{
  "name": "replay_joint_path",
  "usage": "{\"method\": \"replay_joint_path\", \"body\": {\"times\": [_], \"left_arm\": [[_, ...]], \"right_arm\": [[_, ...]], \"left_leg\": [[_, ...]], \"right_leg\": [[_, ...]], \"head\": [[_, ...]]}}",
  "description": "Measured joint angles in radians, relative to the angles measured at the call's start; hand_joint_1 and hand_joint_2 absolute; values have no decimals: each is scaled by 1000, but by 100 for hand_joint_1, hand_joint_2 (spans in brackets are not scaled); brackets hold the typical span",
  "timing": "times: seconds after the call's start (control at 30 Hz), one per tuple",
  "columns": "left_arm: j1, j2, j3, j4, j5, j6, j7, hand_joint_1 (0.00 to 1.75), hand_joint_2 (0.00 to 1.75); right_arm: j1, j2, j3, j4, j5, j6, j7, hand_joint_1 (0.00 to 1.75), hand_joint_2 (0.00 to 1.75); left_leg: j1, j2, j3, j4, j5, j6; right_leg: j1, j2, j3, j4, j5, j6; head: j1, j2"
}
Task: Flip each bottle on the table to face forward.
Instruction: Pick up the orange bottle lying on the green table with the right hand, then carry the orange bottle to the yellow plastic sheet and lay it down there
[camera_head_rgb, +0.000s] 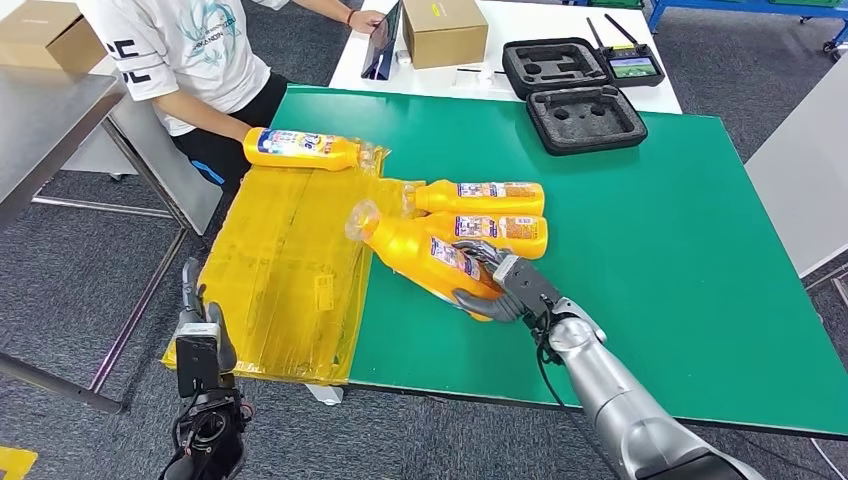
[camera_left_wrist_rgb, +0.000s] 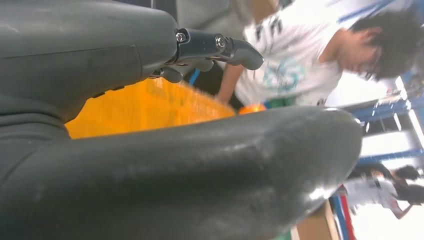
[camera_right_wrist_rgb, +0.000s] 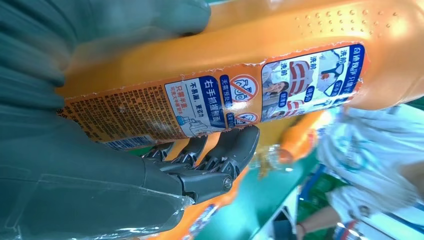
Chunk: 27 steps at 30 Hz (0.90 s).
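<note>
Three orange bottles lie on their sides on the green bench (camera_head_rgb: 700, 250) and one is held above it from where I watch. My right robot hand (camera_head_rgb: 497, 285) grips the nearest bottle (camera_head_rgb: 420, 255), thumb under its lower side and fingers (camera_right_wrist_rgb: 227, 152) curled over the label; this bottle is tilted, its clear-capped neck pointing up-left over the edge of the yellow sheet (camera_head_rgb: 280, 290). In the right wrist view I see its printed back label (camera_right_wrist_rgb: 220, 100) facing the camera, with the fingers pressed just beside the label's edge. Two more bottles (camera_head_rgb: 480, 197) (camera_head_rgb: 495, 232) lie parallel just behind the held one, touching each other, necks toward the yellow sheet. The fourth bottle (camera_head_rgb: 300, 148) lies at the far corner of the yellow sheet, near a seated person (camera_head_rgb: 190, 50) in a white shirt. My left robot hand (camera_head_rgb: 200, 320) hangs off the bench beside the sheet's near-left corner, holding nothing, fingers extended and slightly apart. A black foam case (camera_head_rgb: 585, 118) sits open at the bench's far edge.
</note>
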Motion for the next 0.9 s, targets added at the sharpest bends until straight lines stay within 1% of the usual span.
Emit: {"method": "replay_joint_path", "body": {"times": [0.1,0.23,0.4,0.5,0.73,0.9], "left_arm": [[18,-4,-9,-39,47,-94,27,0,0],[39,-5,-34,-93,90,-216,67,0,175],[39,-5,-90,-141,103,-341,92,0,175],[26,-6,-131,-152,103,-383,105,0,175],[-34,-13,-203,-141,109,-412,112,0,175],[-69,-23,-234,-114,121,-421,112,0,175]], "right_arm": [[24,14,-2,-33,-41,-1,-4,175,175],[69,29,1,-90,-91,0,-6,175,175],[116,61,17,-137,-136,21,-6,175,175],[130,87,37,-145,-152,29,-6,175,175],[149,146,92,-147,-178,53,-6,175,175],[162,167,120,-147,-189,52,-6,175,175]], "left_leg": [[0,0,0,0,0,0],[0,0,0,0,0,0],[0,0,0,0,0,0],[0,0,0,0,0,0],[0,0,0,0,0,0],[0,0,0,0,0,0]], "right_leg": [[0,0,0,0,0,0],[0,0,0,0,0,0],[0,0,0,0,0,0],[0,0,-1,0,0,0],[0,0,0,0,0,0],[0,0,-1,0,0,0]], "head": [[0,0],[0,0],[0,0],[0,0],[0,0],[0,0]]}}
